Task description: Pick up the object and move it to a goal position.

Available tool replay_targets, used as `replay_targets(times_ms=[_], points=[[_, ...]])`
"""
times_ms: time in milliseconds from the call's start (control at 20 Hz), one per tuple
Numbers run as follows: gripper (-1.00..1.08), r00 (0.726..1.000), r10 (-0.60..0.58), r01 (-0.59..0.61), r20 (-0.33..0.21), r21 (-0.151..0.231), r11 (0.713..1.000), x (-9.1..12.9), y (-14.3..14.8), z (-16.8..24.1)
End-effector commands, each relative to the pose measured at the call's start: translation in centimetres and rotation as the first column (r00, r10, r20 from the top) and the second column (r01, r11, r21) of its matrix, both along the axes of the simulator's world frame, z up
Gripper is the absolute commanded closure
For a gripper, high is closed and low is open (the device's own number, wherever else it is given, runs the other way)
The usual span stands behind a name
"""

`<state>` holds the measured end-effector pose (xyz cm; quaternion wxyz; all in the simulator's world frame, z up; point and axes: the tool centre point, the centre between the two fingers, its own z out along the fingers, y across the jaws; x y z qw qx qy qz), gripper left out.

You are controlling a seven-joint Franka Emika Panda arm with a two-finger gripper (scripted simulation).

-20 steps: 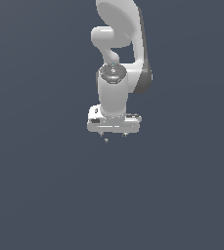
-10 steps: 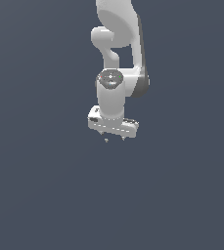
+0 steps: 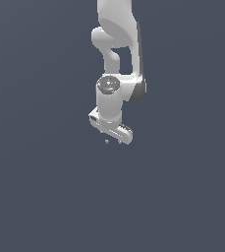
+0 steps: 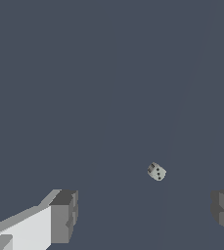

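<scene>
Wrist view shows the end effector [image 4: 143, 215] open, fingers wide apart, with the object [image 4: 156, 172], a pale speck, lying between and beyond them toward one o'clock of its midpoint. Centre over the speck before descending, then close gently. No writing is legible anywhere.

My arm [image 3: 118, 54] hangs down from above. My gripper [image 3: 112, 140] points downward, and the object [image 3: 107, 141], a tiny pale speck, is just below it.
</scene>
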<state>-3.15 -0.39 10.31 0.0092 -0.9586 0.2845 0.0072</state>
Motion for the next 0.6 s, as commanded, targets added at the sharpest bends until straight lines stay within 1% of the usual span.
replay_targets(times_ms=[0, 100, 250, 550], points=[[-0.92, 0.997, -0.079, 0.079, -0.001, -0.002, 0.997, -0.4, -0.2, -0.6], [-0.92, 0.990, -0.140, 0.140, -0.001, -0.003, 0.990, -0.7, -0.4, -1.2], [-0.92, 0.973, -0.231, 0.231, -0.001, -0.007, 0.973, -1.2, -0.8, -1.9], [-0.92, 0.920, -0.392, 0.392, 0.002, -0.014, 0.920, -2.2, -1.4, -3.2]])
